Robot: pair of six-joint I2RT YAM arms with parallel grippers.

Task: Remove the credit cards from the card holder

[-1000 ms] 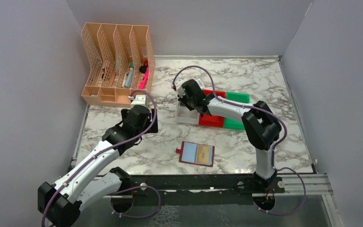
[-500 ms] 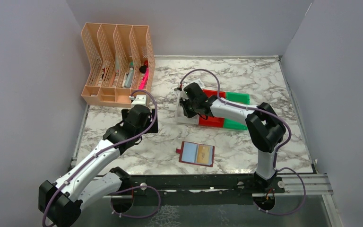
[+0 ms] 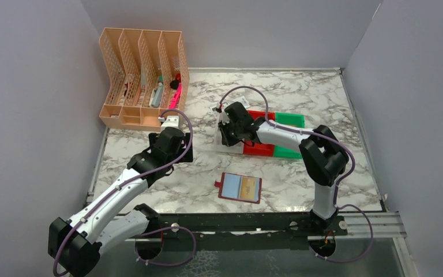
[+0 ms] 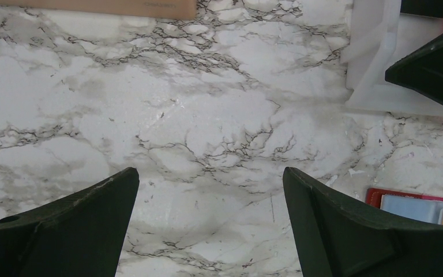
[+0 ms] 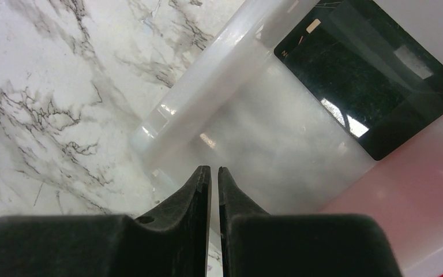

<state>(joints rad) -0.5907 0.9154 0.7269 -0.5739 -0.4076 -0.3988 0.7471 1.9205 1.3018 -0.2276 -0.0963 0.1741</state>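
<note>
My right gripper (image 5: 214,168) is pinched shut on nothing over the frosted white plastic bin (image 5: 207,92), with the black plastic credit cards (image 5: 364,81) lying inside it just ahead. The flat maroon card holder (image 3: 240,187) lies open well apart from it, nearer my bases. My left gripper (image 4: 210,173) is spread wide.

Top view: bright, even, diffuse light from overhead. Walls read flat grey-lilac. Worktop (image 3: 323,92) is glossy, with a faint sheen towards its near edge and soft, short shadows under both arms. Focus holds across the frame.

Left wrist view: marble veining is crisp, with a pale sheen patch mid-frame. Left end effector (image 4: 209,173) is near-black and underexposed, showing little surface detail.

Right wrist view: right end effector (image 5: 214,170) is dark and soft at the near edge. White tray (image 5: 207,86) wall carries bright glare spots. Black card (image 5: 352,75) shows small specular patches. The tray floor looks milky, from haze or defocus, cannot tell which. There is a pinkish cast at lower right.
</note>
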